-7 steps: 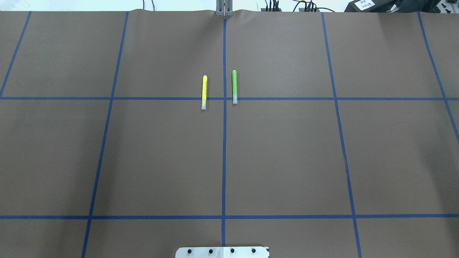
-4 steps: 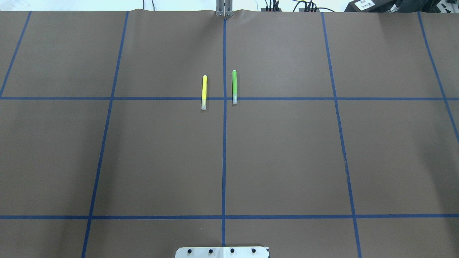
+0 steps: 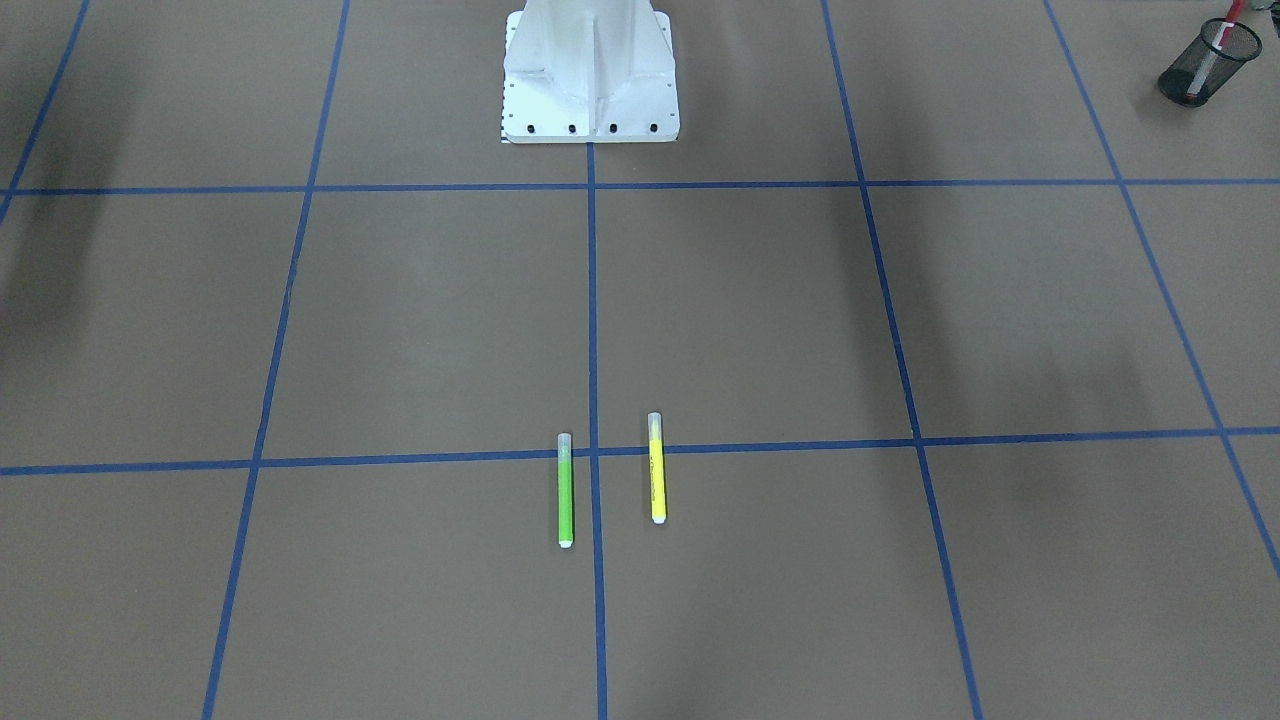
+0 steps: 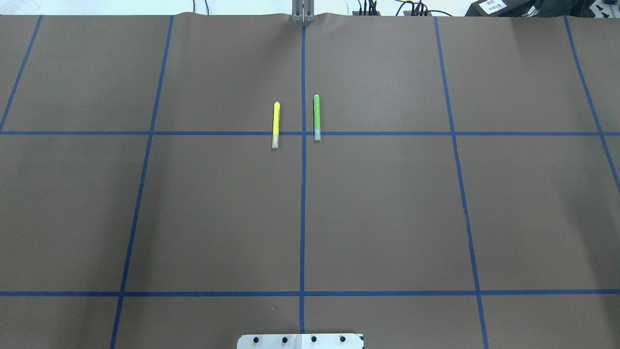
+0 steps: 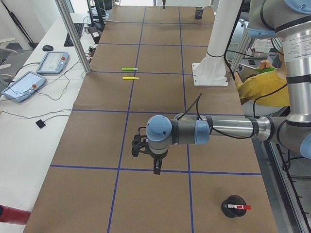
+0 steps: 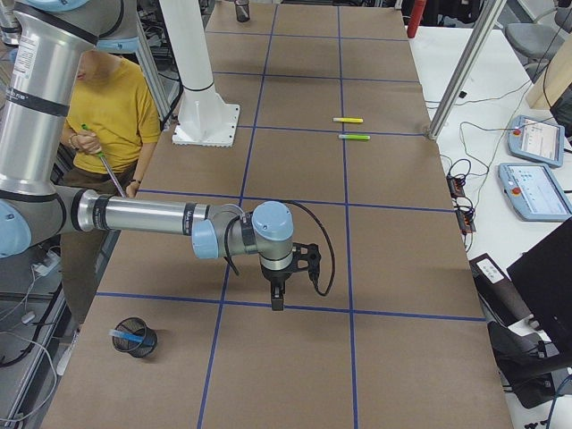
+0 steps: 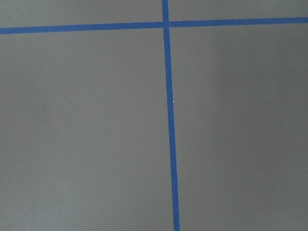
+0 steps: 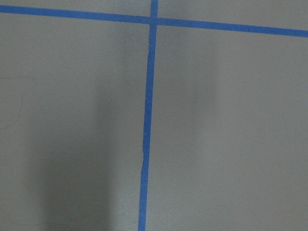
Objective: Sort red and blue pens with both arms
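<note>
The red pen [image 5: 239, 207], white-barrelled with red ends, lies tilted in a black mesh cup [image 5: 228, 211] on the table's left end; it also shows in the front-facing view [image 3: 1222, 35]. The blue pen [image 6: 123, 334] sits in a second black mesh cup [image 6: 143, 345] on the right end. My left gripper [image 5: 156, 170] hangs over a blue tape line, well away from its cup. The right gripper [image 6: 276, 302] hangs likewise on its side. Both show only in the side views, so I cannot tell whether they are open or shut. The wrist views show only brown paper and tape.
A yellow marker [image 4: 275, 124] and a green marker [image 4: 317, 117] lie parallel near the table's centre line. The white pedestal base [image 3: 590, 75] stands at the robot's edge. A person in a yellow shirt [image 6: 121, 112] sits behind the robot. Tablets and cables lie beyond the far edge.
</note>
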`<move>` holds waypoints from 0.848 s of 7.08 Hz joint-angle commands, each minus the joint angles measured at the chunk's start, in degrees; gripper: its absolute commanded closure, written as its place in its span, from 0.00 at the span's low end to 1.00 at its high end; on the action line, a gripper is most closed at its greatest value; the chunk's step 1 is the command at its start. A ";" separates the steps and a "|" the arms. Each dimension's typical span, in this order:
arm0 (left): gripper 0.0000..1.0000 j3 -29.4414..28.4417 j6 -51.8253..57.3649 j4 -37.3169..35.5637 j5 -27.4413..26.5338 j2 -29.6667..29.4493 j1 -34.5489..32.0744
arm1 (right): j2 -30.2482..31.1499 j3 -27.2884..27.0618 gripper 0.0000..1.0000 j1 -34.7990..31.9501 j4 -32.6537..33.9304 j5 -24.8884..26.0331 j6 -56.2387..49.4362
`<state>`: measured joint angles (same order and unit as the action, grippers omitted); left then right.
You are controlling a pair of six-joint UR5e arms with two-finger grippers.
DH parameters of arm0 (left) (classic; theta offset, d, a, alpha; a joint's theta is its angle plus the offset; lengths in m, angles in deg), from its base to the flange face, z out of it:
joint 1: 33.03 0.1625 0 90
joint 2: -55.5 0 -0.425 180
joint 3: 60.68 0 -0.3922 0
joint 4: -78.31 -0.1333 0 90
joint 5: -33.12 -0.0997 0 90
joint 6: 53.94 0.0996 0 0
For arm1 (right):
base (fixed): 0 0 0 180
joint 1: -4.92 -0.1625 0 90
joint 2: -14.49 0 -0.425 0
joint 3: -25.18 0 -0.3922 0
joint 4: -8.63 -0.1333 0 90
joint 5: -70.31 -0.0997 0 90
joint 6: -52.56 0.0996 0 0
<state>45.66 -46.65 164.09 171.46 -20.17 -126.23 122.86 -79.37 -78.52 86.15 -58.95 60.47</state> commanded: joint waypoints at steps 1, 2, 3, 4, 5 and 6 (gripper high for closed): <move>0.00 0.00 0.00 0.00 0.00 -0.09 0.04 | 0.00 -0.04 0.00 0.02 0.00 -0.03 0.00; 0.00 0.00 0.00 0.00 0.00 0.00 -0.04 | 0.00 -0.04 0.00 0.02 -0.09 -0.03 0.00; 0.00 0.09 0.00 0.00 0.00 0.00 -0.04 | 0.00 -0.13 0.00 0.02 -0.09 -0.20 0.00; 0.00 0.09 0.00 0.00 0.00 0.00 0.04 | 0.00 -0.57 0.00 0.02 -0.09 -0.29 0.00; 0.00 0.09 0.00 -0.09 0.00 0.00 -0.04 | 0.00 -0.57 0.00 0.02 -0.09 -0.29 0.00; 0.00 0.09 0.00 -0.09 0.00 0.08 -0.04 | 0.00 -0.92 0.00 -0.06 -0.09 -0.29 0.00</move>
<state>45.75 -46.65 164.03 171.46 -20.15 -126.25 122.85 -79.95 -78.50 86.06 -59.22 60.47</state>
